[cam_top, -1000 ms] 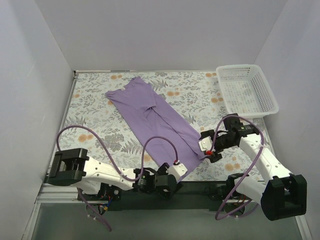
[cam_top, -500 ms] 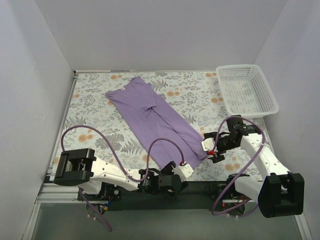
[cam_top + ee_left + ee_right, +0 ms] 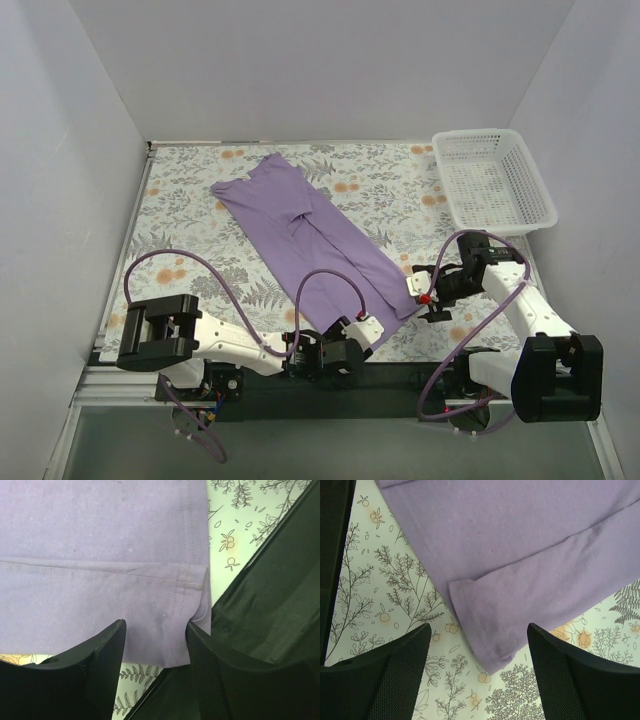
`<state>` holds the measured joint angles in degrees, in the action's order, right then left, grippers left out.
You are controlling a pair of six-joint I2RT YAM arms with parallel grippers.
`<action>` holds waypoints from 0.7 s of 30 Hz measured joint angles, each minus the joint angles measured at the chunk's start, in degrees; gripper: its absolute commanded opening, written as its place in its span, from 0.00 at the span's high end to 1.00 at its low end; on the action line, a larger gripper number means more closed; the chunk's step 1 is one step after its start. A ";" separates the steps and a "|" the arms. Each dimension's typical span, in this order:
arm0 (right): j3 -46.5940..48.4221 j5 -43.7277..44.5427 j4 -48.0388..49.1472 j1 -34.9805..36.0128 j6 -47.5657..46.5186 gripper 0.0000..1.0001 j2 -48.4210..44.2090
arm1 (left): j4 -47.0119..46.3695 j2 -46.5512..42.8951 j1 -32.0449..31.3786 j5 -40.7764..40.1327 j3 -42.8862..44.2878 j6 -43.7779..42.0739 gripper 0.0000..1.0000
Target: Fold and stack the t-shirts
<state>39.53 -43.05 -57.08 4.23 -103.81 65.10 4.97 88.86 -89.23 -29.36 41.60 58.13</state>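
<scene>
**Both grippers at the hem end of the lavender t-shirt, neither pinching it**

Left gripper: jaws partly spread. The fingers straddle the near hem corner of the t-shirt. The right-hand finger touches the cloth edge, but nothing is clamped. This wrist view shows the hem stitching, a folded layer line crossing the frame, and the black base rail filling the right side.

Right gripper: jaws wide apart, over the other hem corner of the t-shirt. It holds nothing, and whether the fingertips touch the floral table cover I cannot tell. Only this view shows the doubled corner, where a folded-over flap ends short of the hem.

The top view gives what the wrist views lack, the whole layout:
- The t-shirt lies as a long narrow strip, sides folded in, running diagonally from upper centre-left down to lower centre.
- The left gripper sits at the strip's bottom end. Its arm lies low along the bottom of the frame and reaches rightward from its base at lower left.
- The right gripper sits just right of that same end. Its arm rises from the lower-right base, bends at the elbow and points leftward.
- A white mesh basket stands at upper right, well apart from the shirt.
</scene>
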 measured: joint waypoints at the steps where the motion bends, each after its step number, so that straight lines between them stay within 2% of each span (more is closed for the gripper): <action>1: 0.02 -0.07 -0.02 -0.15 0.00 0.17 0.26 | -0.09 0.15 0.26 0.02 -0.04 0.04 0.49; 11: 0.11 -0.46 -0.13 -1.14 0.00 0.18 1.73 | -0.96 -0.57 0.52 3.93 -1.64 0.85 0.41; 21: 0.11 -0.46 -0.28 -1.27 -0.02 0.18 2.43 | -1.22 -0.33 0.52 6.91 -1.60 0.17 0.43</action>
<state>39.64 -43.51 -57.36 2.96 -103.83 67.53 3.75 88.53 -88.71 -22.46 40.01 58.30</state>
